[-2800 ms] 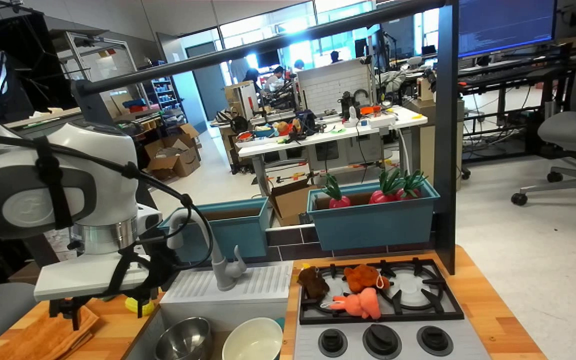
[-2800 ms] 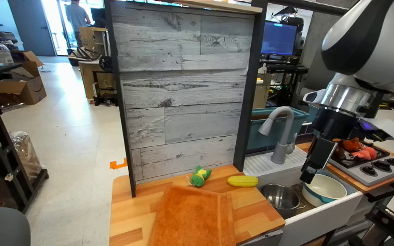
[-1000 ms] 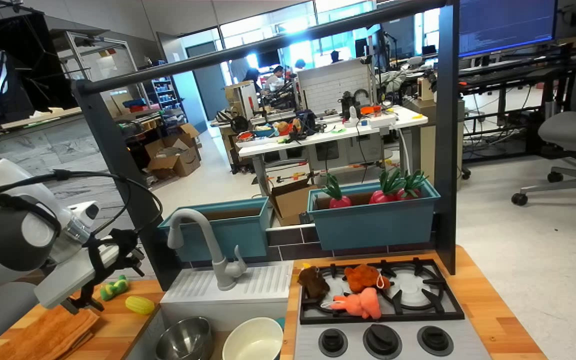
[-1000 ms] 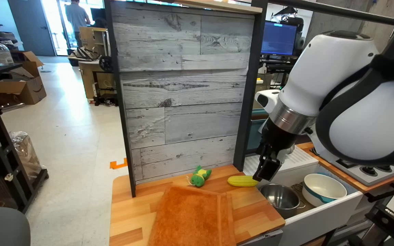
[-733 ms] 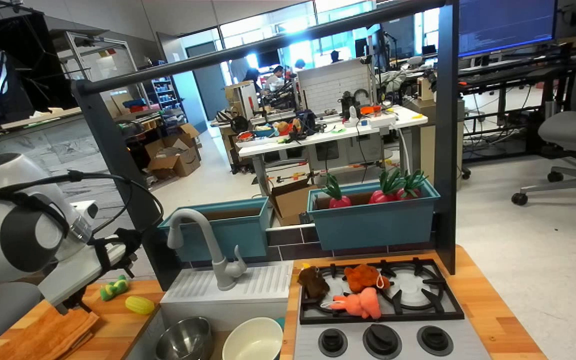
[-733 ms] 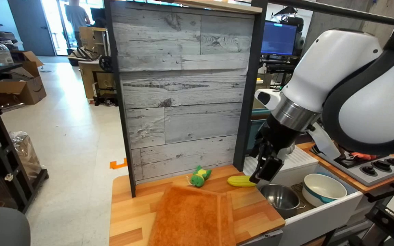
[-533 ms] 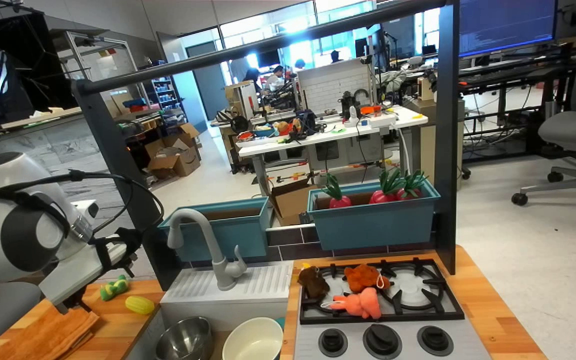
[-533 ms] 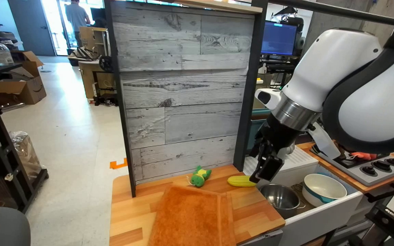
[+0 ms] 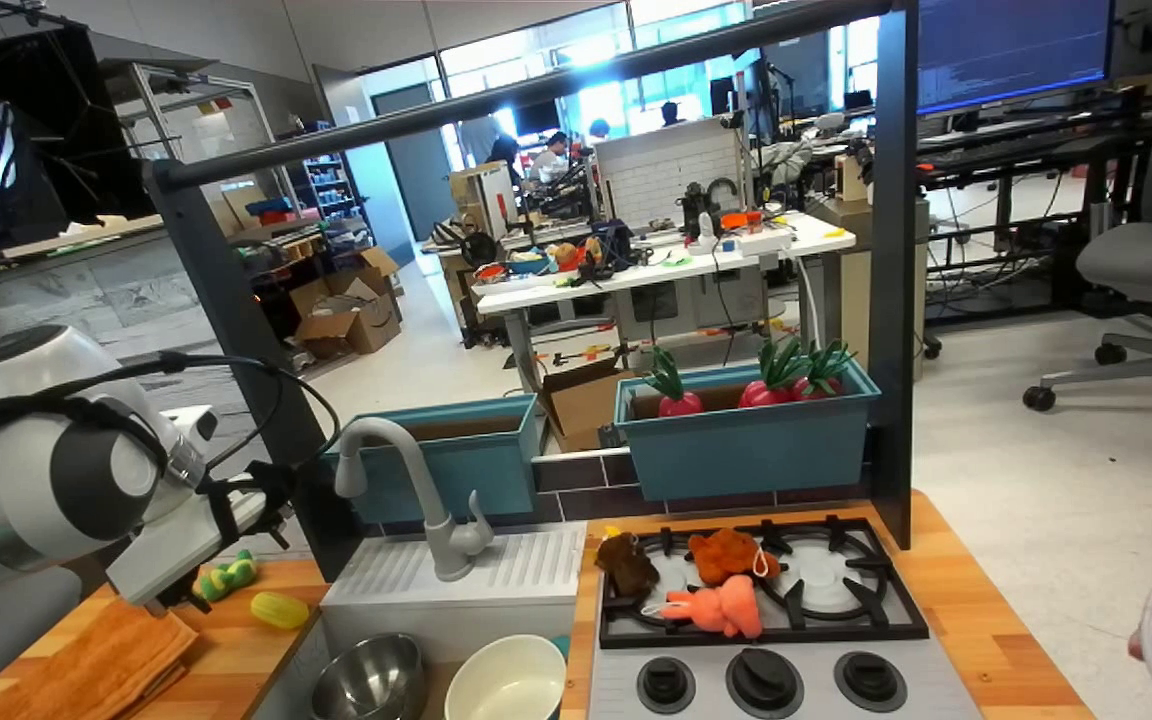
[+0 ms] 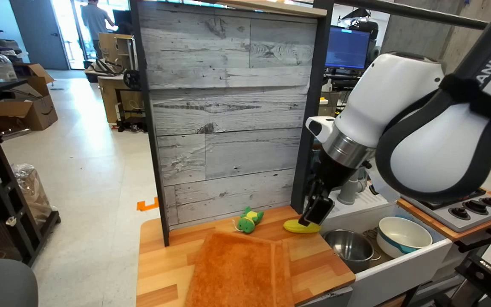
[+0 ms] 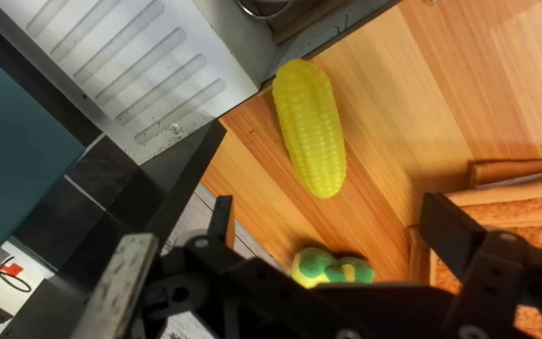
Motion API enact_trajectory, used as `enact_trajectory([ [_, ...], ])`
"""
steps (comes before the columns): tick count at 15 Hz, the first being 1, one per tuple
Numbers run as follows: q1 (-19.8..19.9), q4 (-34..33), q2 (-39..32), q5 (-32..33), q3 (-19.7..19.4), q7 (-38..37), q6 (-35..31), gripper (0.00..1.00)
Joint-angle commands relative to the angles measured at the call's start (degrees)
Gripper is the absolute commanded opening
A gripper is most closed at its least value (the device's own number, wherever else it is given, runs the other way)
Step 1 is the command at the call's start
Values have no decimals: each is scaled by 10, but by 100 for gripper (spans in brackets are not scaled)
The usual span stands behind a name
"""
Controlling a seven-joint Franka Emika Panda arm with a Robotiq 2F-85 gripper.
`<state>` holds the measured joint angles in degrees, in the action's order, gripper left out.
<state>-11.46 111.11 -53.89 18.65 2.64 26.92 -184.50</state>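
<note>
We see our pincer (image 11: 334, 216) spread wide and holding nothing, with the yellow corn (image 11: 311, 129) lying on the tabletop (image 11: 393, 94) below and ahead of it. We judge the corn light and fairly stiff, probably hollow plastic, its bumpy skin perhaps a little slick; best taken across its middle, squeezing the long sides.

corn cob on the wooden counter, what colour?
Bright yellow. The corn cob shows best in the wrist view, rows of kernels included.
</note>
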Motion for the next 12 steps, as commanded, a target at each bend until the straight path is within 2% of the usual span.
enact_trajectory([
  [1,-40,-63,-44,9,-21,-33,17,100],
  [7,-55,-119,-101,8,-26,-57,58,100],
  [11,-49,-140,-121,8,-28,-63,63,99],
  [12,-48,-141,-122,7,-28,-66,64,75],
])
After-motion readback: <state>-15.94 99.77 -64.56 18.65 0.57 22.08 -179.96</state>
